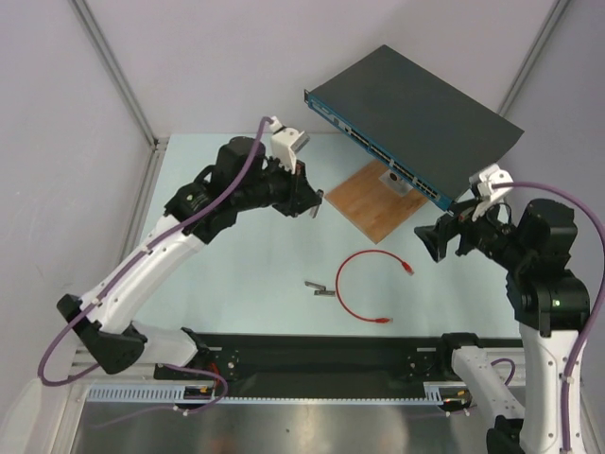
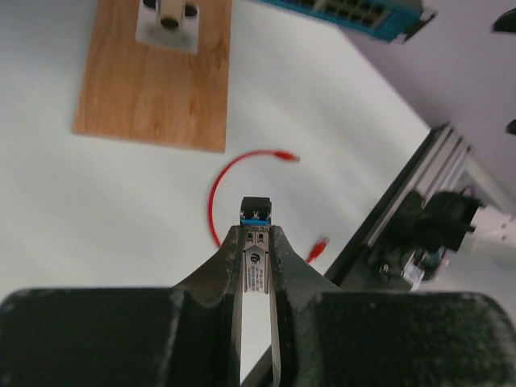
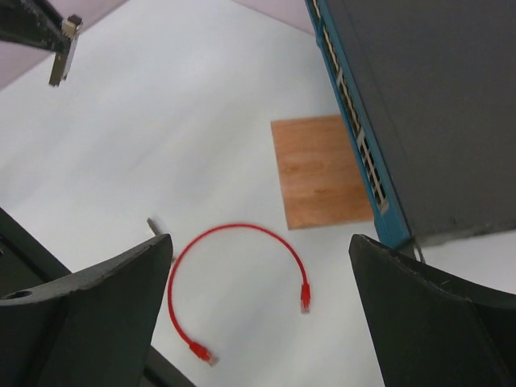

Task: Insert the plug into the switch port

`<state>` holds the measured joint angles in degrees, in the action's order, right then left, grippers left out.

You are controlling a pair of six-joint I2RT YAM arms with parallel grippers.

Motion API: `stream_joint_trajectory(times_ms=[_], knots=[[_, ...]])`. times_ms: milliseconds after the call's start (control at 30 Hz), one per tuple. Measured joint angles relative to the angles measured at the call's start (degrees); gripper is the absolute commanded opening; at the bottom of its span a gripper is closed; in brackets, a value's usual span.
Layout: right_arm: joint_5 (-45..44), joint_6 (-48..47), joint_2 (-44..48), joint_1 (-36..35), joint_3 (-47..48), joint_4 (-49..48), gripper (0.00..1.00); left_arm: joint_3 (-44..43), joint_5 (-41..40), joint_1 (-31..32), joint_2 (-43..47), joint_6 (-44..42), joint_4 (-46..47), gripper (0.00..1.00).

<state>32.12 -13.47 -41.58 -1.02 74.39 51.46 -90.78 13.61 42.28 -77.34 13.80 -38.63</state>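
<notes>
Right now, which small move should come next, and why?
Probably move the open right hand to the module in the left hand, to take it over. The left hand is shut on a grey metal module, so it seems not free.

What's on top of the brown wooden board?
A small white block with a round peg sits on the wooden board near its far end. The switch covers the board's far edge; anything there is hidden.
</notes>
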Motion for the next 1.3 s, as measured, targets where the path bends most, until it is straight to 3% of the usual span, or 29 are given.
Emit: stream_joint_trajectory(times_ms=[133,333,533,667,867,1133,1300], knots=[[0.39,3.02,-4.79,-4.20,0.50,-7.06,0.98,6.80,-2.08,-0.11,6.71,4.68,6.64,0.00],[-2.99,5.16,-12.59,-21.29,1.09,-14.51,0.97,17.31,-0.94,-0.31,16.85,8.00,19.56,0.00],[-3.63,8.46,-20.26,-30.27,1.22,-23.26,0.96,19.98,-0.50,-1.51,18.58,14.88,29.35,0.00],[-5.09,10.95,-23.45,-35.78,1.22,-30.47,0.86,14.69,-4.35,-1.99,13.62,20.17,25.00,0.01],[-12.02,12.20,-25.22,-42.82,1.16,-39.43,0.82,8.90,-11.08,-2.16,8.04,26.47,15.85,0.00],[-19.74,14.80,-30.75,-43.85,1.18,-43.23,0.73,8.92,-13.90,-2.75,7.96,29.03,12.74,0.00],[-22.77,15.23,-31.89,-43.89,1.18,-43.25,0.57,8.92,-13.81,-3.45,7.96,29.59,12.79,0.01]])
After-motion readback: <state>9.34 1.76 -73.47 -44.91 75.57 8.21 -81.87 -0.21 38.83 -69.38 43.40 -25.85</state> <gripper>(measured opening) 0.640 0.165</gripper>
